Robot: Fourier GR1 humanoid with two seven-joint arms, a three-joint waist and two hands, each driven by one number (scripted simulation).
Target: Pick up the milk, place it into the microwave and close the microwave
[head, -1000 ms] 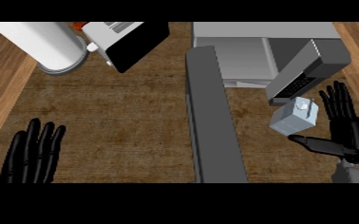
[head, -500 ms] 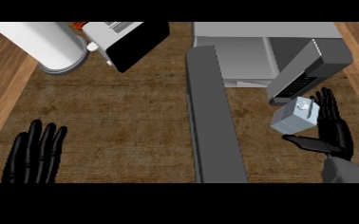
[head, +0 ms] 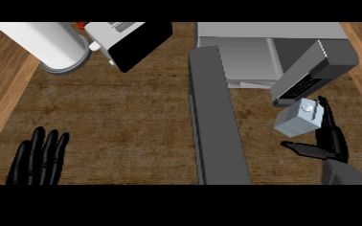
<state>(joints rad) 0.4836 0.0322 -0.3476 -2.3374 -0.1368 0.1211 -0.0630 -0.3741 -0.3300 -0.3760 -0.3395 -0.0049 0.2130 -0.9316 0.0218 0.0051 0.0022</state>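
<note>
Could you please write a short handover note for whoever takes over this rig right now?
Left hand: open, resting at the lower left, fingers up.
Right hand: open beside the milk, fingers along its right side, thumb below it; I cannot tell whether they touch.
Microwave: door open, cavity facing the milk.
Done: hand brought to the milk.
Left: grasp the milk, place it in the microwave, close the door.
</note>
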